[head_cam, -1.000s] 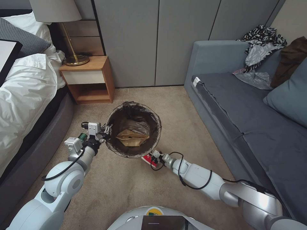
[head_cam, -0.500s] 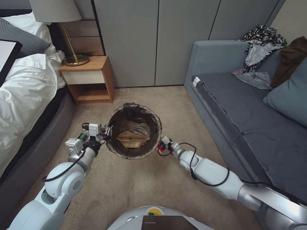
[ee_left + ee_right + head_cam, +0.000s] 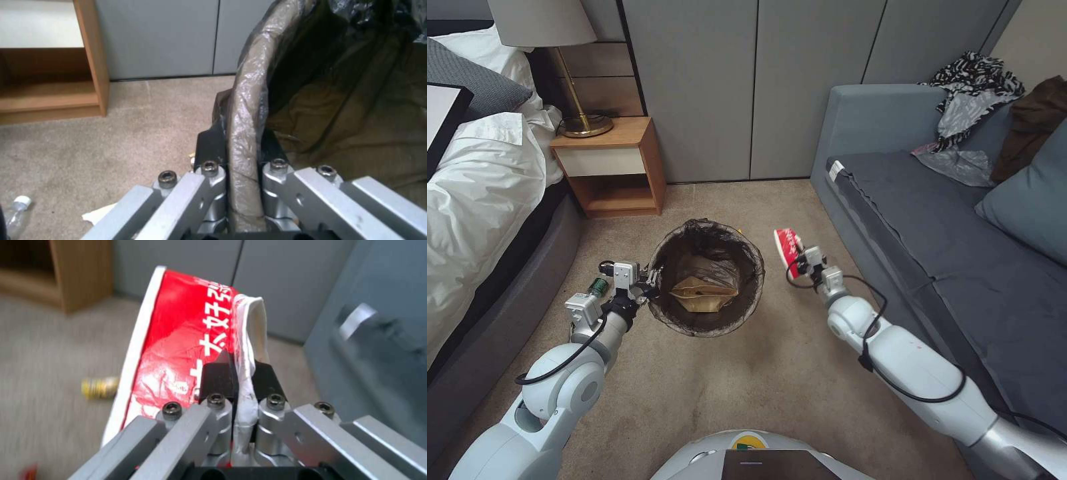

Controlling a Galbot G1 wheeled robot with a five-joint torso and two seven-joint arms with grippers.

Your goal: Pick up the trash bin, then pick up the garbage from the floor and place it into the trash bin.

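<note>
Currently held off the carpet [image 3: 747, 373] between bed [image 3: 487, 200] and sofa [image 3: 960, 267]: trash bin [image 3: 706, 277], gripped at its near-left rim by left gripper [image 3: 650, 283], jaws closed tight on the bag-lined edge, confirmed in left wrist view as fingers [image 3: 209, 150] pinching either side of the rim. Bin pickup judged complete. Already inside the bin: tan paper bag [image 3: 704, 292], lying flat at the bottom. Held just beside the bin's right rim, well below it, not yet over the opening: red-and-white snack packet [image 3: 788, 245], clamped by right gripper [image 3: 800, 257], jaws closed on a folded edge of the packet per right wrist view [image 3: 242, 386]. Remaining for this piece, judged: transfer over the opening and release. Still on the floor: clear bottle with green label [image 3: 598, 286] near the left arm, beside the bed base; white scrap [image 3: 100, 213] close to it; small yellow item [image 3: 100, 387] on the carpet, blurred, type not determinable. Task judged roughly mid-way, several pieces outstanding.
</note>
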